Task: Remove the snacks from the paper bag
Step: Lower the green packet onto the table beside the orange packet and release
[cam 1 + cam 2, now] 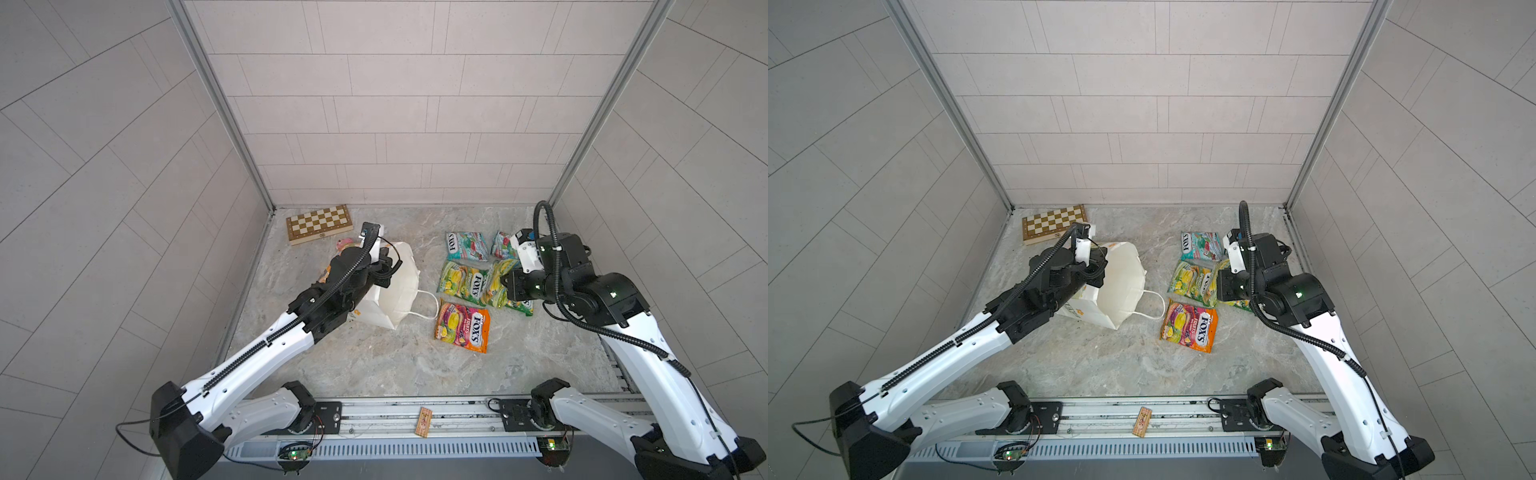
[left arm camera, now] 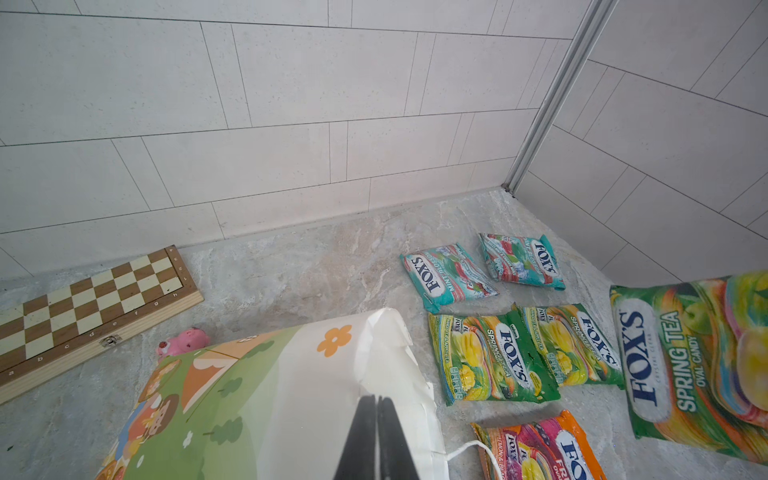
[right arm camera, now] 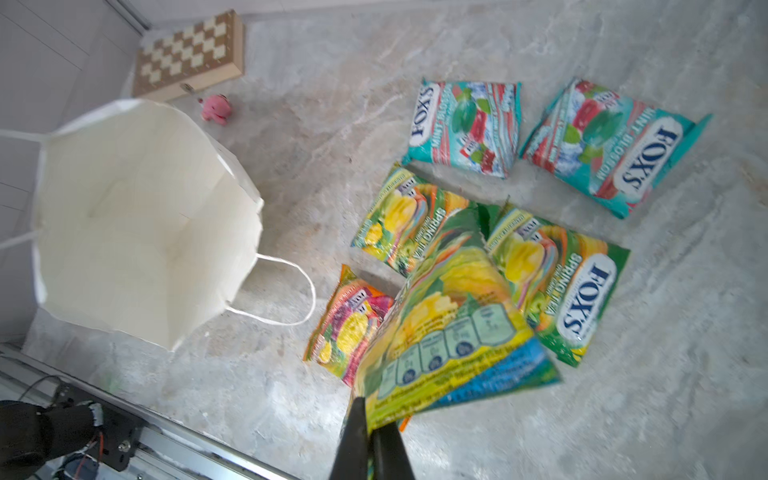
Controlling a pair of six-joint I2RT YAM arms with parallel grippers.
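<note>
left gripper: pressed together on the handle of the paper bag, centre-left in both top views.
bag mouth: tilted toward the right arm; we saw nothing inside.
right gripper: pinching a green-yellow packet by its edge.
laid snacks: five, flat, centre-right.
relation: the held packet's long axis ran away from the jaws, over the laid group. We judged the bare table right of the orange-red packet nearest, on the right arm's side.

The paper bag looks matt, the snacks glossy plastic, the chessboard box smooth wood.
</note>
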